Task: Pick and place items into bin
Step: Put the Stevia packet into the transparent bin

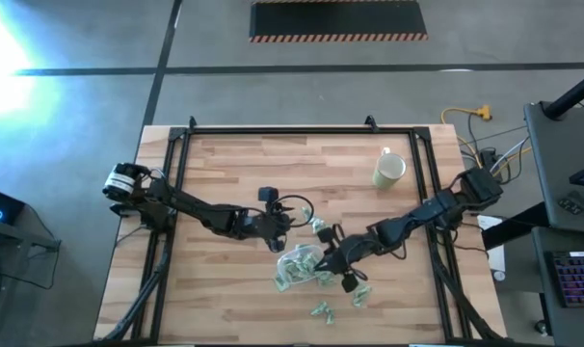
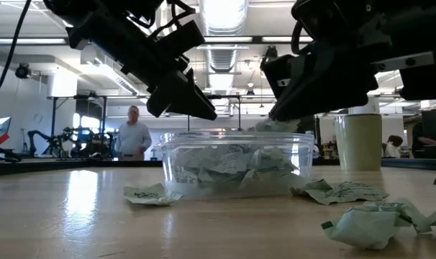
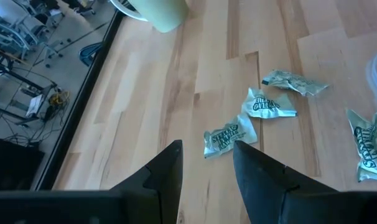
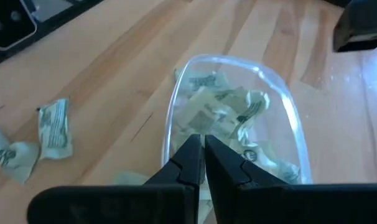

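The bin [image 2: 172,162], a clear shallow tub, stands mid-table and holds several pale-green wrapped items [image 4: 229,109]. My right gripper [image 4: 204,142] hangs shut just above the bin's near-right rim [image 4: 171,118], pointing down into it. In the low view a pale scrap [image 2: 274,126] shows right under its tips. My left gripper [image 3: 207,149] is open, off the table beside the bin's far side [image 1: 284,231]. Loose items [image 3: 229,135] [image 3: 267,104] lie flat on the wood ahead of its fingers. More items [image 2: 365,224] lie on the table near the front. My right gripper shows nothing between its tips in its wrist view. I cannot tell whether the pale scrap under them in the low view is held or is one of the items in the bin.
A cream mug [image 1: 388,170] stands at the table's far right. Loose items lie around the bin on its left [image 2: 150,194], its right [image 2: 344,191] and toward the near edge [image 1: 321,310]. A black frame [image 1: 181,164] edges the table. A person [image 2: 134,133] stands in the room beyond.
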Robot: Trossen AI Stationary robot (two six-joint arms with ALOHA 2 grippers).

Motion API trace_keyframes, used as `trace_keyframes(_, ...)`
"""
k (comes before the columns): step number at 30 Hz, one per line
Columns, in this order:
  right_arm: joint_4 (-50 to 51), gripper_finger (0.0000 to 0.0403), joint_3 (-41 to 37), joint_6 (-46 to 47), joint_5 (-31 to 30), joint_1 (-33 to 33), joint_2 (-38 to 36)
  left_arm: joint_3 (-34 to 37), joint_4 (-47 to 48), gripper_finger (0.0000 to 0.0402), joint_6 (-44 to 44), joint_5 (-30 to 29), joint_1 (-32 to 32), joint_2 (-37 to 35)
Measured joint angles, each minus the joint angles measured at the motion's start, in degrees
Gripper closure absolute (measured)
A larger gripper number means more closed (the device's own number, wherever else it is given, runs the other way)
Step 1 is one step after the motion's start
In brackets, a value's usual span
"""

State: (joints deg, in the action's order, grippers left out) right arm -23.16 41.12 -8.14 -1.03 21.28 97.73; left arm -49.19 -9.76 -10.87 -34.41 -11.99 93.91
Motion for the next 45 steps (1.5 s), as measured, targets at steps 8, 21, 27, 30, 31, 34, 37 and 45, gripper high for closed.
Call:
trace_keyframes(8, 0.42, 0.0324, -0.11, -0.03, 0.01, 0.02, 0.21, 0.0, 0.07, 0.0276, 0.04, 0.02, -0.01, 0.0)
trace_keyframes(21, 11.43, 0.0274, -0.13, 1.45, -0.62, 0.09, -8.4, 0.0, 20.79, 0.0276, 11.14, 6.61, -2.35, -6.37)
trace_keyframes(27, 19.64, 0.0288, -0.32, 6.65, -0.62, 0.24, -12.76, 0.82, 25.41, 0.0276, 22.64, 14.57, -6.61, -11.21)
trace_keyframes(30, 21.23, 0.0294, -0.64, 7.77, -0.62, 0.24, -14.0, 2.29, 25.11, 0.0276, 26.39, 14.93, -9.97, -11.56)
trace_keyframes(31, 21.48, 0.0296, -0.77, 7.79, -0.62, 0.24, -14.16, 2.99, 24.97, 0.0276, 27.9, 14.94, -11.04, -11.56)
trace_keyframes(34, 21.75, 0.0301, -0.85, 8.1, -0.61, 0.24, -14.38, 5.05, 20.96, 0.0276, 31.93, 15.0, -13.78, -11.56)
trace_keyframes(37, 21.75, 0.0305, -0.86, 8.2, -0.6, 0.24, -14.37, 7.32, 13.66, 0.0276, 32.97, 14.93, -15.88, -11.13)
trace_keyframes(45, 22.92, 0.0305, -0.87, 9.46, -0.46, 0.24, -14.34, 9.33, 5.59, 0.0276, 33.49, 14.88, -17.03, -7.39)
